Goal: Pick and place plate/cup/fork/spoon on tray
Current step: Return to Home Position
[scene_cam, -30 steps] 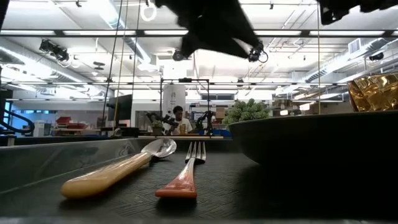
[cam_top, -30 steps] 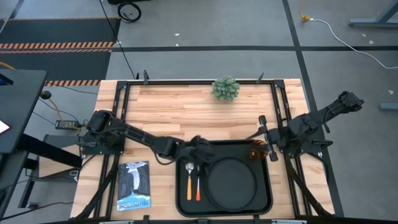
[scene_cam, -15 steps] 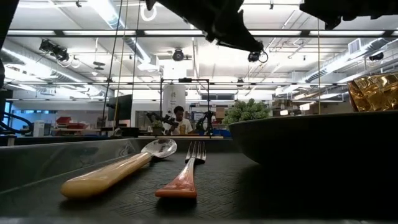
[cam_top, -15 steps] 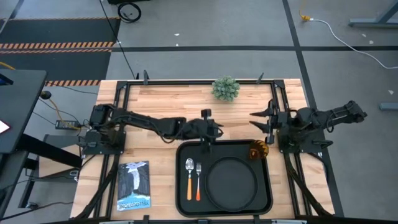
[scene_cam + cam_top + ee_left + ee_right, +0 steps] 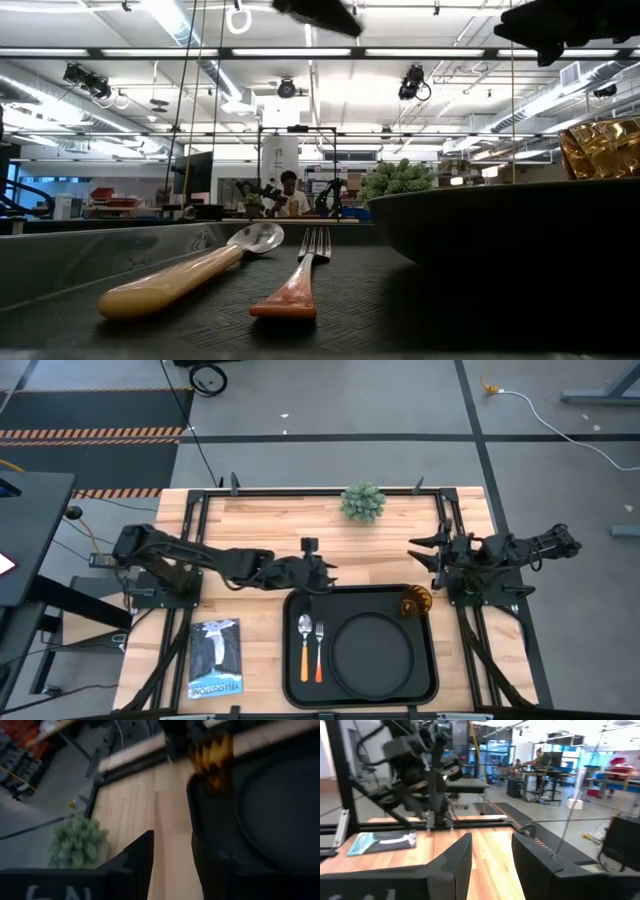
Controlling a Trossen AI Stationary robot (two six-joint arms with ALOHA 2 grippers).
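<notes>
The black tray (image 5: 296, 678) lies at the table's near middle. On it the round black plate (image 5: 372, 650) lies flat. The spoon (image 5: 305, 645) and the fork (image 5: 319, 645) lie side by side left of the plate, heads toward the far edge. The amber cup (image 5: 416, 600) stands in the tray's far right corner. My left gripper (image 5: 322, 567) is open and empty just beyond the tray's far left corner. My right gripper (image 5: 418, 552) is open and empty beyond the cup, near the right edge. The low view shows the spoon (image 5: 190, 275), fork (image 5: 300, 275), plate (image 5: 500, 230) and cup (image 5: 600, 148).
A small green plant (image 5: 362, 502) stands at the far middle of the table. A blue-and-black packet (image 5: 215, 658) lies left of the tray near the front edge. Bare wood lies between the tray and the plant. A person shows far off in the room (image 5: 288, 185).
My left gripper has drawn off from over the spoon and fork, toward the far edge and then to the left. My right gripper has drawn away from the cup toward the far edge. The things on the tray have kept still.
</notes>
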